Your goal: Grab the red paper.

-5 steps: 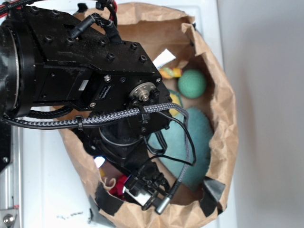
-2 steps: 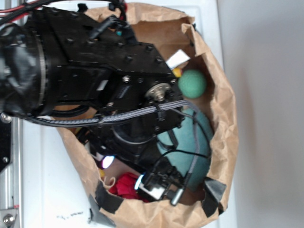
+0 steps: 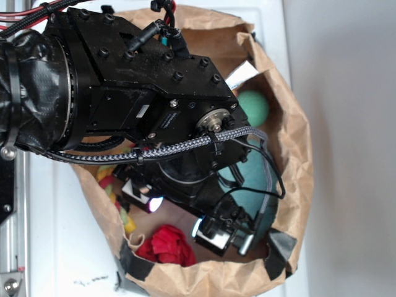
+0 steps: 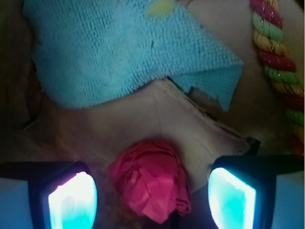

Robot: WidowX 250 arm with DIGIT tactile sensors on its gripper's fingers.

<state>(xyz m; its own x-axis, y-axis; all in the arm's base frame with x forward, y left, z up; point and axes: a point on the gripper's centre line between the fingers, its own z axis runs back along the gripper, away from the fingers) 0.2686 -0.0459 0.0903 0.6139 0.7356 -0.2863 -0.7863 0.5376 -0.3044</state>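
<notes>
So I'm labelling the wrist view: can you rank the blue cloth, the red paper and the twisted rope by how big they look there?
1. Blue cloth, largest by far.
2. Red paper and twisted rope: unsure. The rope is cut off by the frame edge, and the paper sits nearer the camera.

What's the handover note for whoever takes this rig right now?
Claw: open, empty, inside the paper bag, its two lit pads either side of the red paper in the wrist view.
Red paper: lies loose on the bag floor, near the bag's taped edge in the exterior view. Blue cloth lies beyond it, twisted rope off to one side; neither touches the wad.
Done: claw lined up over the wad.
Left: lower if needed, close on the wad, lift it out. Height above the wad is hard to judge.
</notes>
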